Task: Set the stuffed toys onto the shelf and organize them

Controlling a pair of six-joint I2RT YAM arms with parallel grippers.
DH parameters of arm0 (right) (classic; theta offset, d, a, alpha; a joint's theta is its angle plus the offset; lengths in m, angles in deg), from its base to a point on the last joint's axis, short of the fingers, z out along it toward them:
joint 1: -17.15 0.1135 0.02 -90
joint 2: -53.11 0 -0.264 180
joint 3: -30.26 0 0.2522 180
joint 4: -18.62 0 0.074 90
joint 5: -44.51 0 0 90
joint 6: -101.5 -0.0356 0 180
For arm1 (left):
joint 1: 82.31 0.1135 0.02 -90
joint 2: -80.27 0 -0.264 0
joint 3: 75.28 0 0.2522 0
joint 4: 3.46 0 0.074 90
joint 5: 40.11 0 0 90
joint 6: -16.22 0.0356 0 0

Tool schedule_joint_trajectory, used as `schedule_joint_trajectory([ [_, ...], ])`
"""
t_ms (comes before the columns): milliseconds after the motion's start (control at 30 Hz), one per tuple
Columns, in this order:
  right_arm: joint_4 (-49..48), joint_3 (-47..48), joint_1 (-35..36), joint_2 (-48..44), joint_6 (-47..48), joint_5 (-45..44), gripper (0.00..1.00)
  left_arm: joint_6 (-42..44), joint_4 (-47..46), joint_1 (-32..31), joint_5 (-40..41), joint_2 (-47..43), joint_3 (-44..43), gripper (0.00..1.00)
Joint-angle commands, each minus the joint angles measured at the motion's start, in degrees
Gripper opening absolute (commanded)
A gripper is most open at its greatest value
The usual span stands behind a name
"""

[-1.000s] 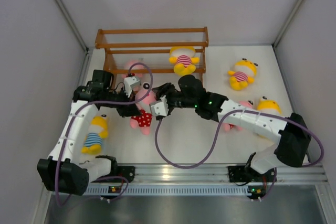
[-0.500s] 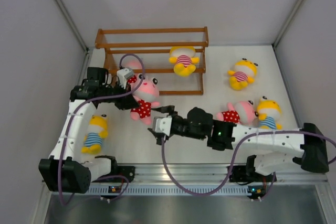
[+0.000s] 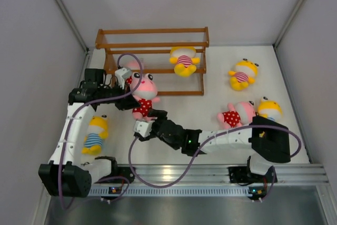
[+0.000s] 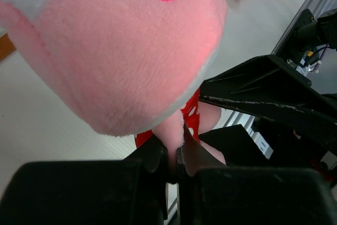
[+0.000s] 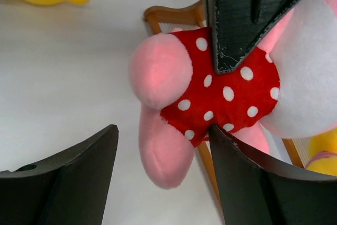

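The left gripper (image 4: pixel 178 154) pinches a limb of the pink plush doll in red white-dotted dress (image 3: pixel 143 92), lifted near the left end of the brown wooden rack (image 3: pixel 152 31). The right gripper (image 3: pixel 142 128), jaws apart, is closing on the doll's body, the handover still under way.

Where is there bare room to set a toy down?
Bare: shelf rails just left of the yellow toy on it; table between shelf front and right arm. Crowded: left of centre, where left gripper and right gripper meet the held pink toy.
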Motion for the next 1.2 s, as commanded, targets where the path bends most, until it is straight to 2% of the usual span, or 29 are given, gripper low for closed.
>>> schedule_joint_trajectory([
  [0,-15.76,2.02,-0.76,3.50,3.35,-11.93,0.69,-0.32,-1.90,0.37,-5.50,-1.97,0.76,0.00],
  [33,-18.40,1.84,-1.11,4.73,3.71,-12.91,0.56,-0.32,-1.99,0.37,-5.50,-2.32,0.94,0.00],
  [100,-22.63,1.57,-1.46,5.18,3.36,-15.02,0.44,-0.32,-1.99,0.37,-4.55,-2.67,1.20,0.00],
  [133,-22.90,1.48,-1.73,4.83,2.84,-14.68,0.32,-0.23,-1.99,0.37,-4.10,-3.11,1.46,0.00],
  [200,-20.90,0.96,-2.08,2.99,1.96,-11.54,0.18,0.20,-1.99,0.37,-2.52,-3.38,1.82,0.00],
  [233,-19.58,0.69,-2.17,2.20,1.52,-10.73,0.00,0.29,-1.90,0.37,1.14,-3.73,1.73,0.03],
  [267,-18.26,0.26,-2.52,1.41,0.47,-9.85,0.00,0.21,-1.99,0.37,3.87,-3.73,1.30,0.28],
  [300,-13.64,-0.97,-2.69,-0.69,0.28,-6.28,0.00,0.12,-1.99,0.37,7.12,-3.82,0.94,0.46],
  [333,-8.98,-1.24,-3.48,-2.02,-0.94,-3.63,0.00,0.03,-1.90,0.37,15.24,-3.99,0.50,0.57],
  [367,-4.15,-1.33,-4.01,-3.33,-1.73,-0.65,0.00,-0.06,-1.90,0.37,19.24,-4.17,-0.46,0.64],
  [400,7.04,-0.72,-4.54,-5.61,-2.35,6.26,0.00,0.03,-1.81,0.37,23.54,-4.43,-0.99,0.72],
  [433,11.94,-0.37,-5.67,-6.59,-3.05,9.46,0.00,0.64,-1.81,0.37,29.68,-5.13,-1.43,0.75],
  [500,23.51,0.34,-6.39,-8.09,-3.06,14.12,0.00,1.43,-1.81,0.37,34.81,-6.01,-2.13,0.81],
  [600,30.25,0.60,-8.40,-8.36,-2.62,15.73,0.00,2.32,-1.73,0.37,42.03,-7.07,-2.22,0.83],
  [800,26.67,4.99,-14.38,-2.84,-1.66,12.06,0.00,3.90,-1.81,1.16,51.43,-7.42,-1.08,0.83],
  [900,28.24,12.36,-15.88,3.91,1.42,7.22,0.00,4.42,-1.81,1.25,52.15,-7.94,-0.73,0.83],
  [967,28.77,17.27,-17.72,7.10,1.43,7.03,0.00,4.60,-1.81,1.34,52.33,-8.12,-0.29,0.84],
  [1167,21.22,22.39,-21.24,17.20,2.65,-3.41,0.00,5.13,-1.81,1.34,52.94,-8.21,0.06,0.84],
])
